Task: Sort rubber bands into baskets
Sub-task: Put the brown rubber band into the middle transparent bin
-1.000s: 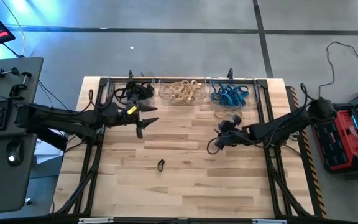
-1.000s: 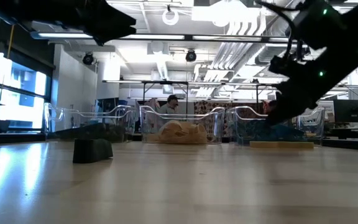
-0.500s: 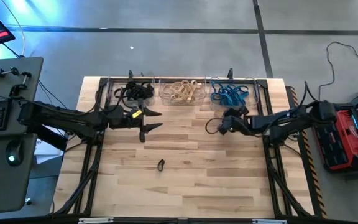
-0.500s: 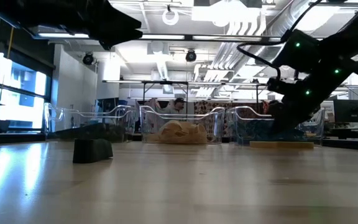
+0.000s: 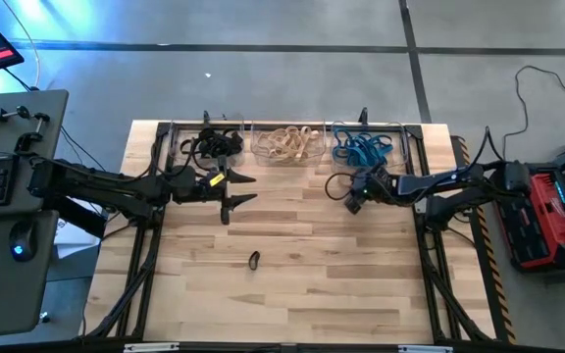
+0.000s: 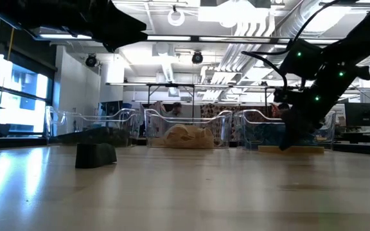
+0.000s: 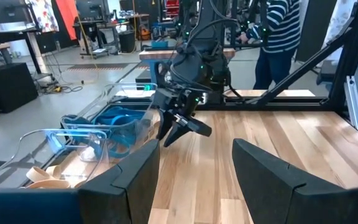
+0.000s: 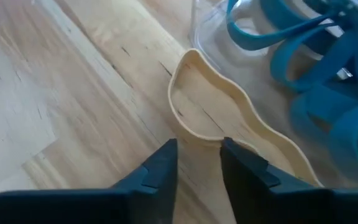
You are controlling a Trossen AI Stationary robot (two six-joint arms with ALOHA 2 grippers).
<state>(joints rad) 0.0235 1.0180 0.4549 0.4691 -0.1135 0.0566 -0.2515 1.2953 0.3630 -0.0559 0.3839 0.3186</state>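
Right gripper found low over the tabletop, jaws spread astride the near rim of a tan floppy rubber band, lying lengthwise beside the clear blue-filled basket. Left gripper spread, farther off.

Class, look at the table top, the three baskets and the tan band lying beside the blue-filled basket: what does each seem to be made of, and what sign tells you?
Table top: pale wood planks, likely sealed; grain and seams show.
Baskets: clear glossy plastic, apparently; contents show through.
Tan band: looks like matte rubber; its thin strip lies in a wavy, floppy loop.
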